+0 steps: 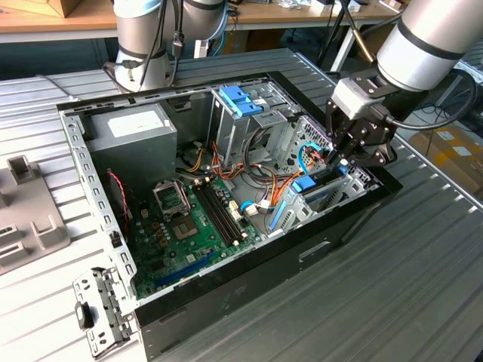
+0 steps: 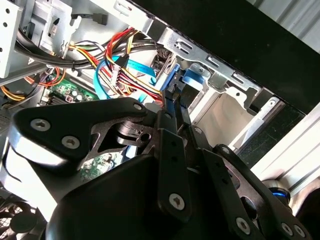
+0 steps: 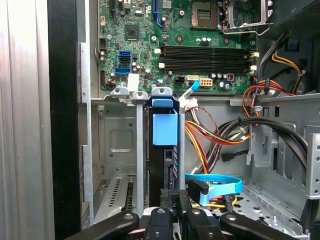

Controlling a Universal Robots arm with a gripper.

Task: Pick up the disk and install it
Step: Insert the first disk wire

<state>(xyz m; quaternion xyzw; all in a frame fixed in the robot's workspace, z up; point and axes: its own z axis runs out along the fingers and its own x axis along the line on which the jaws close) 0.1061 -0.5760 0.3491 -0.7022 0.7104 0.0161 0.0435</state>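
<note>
Inspection finds the open black-and-silver computer case (image 1: 84, 167) lying on its side on the ribbed grey metal worktop (image 1: 392, 302), with the arm's black gripper (image 1: 343, 154) lowered into the silver sheet-metal drive bay (image 3: 115, 140). The bay sits at the corner of the case nearest the exterior view's right. The disk (image 3: 165, 127), a flat drive with blue plastic side rails, stands edge-on in the bay slot between two upright metal walls. This orientation evidently lets its rails run in the guides. In the second wrist view the gripper (image 2: 172, 112) has its jaws drawn narrow and closed on the blue-railed rear edge of the disk (image 2: 170, 84); the grip at that end leaves the rest of the drive free to enter the slot. The first wrist view adds what the others lack: the slot's full run toward the green motherboard (image 3: 150, 30), and the bundle of red, yellow and black cables (image 3: 210, 135) lying beside the bay, apart from the disk. The exterior view also places the bay against the case's edge.
</note>
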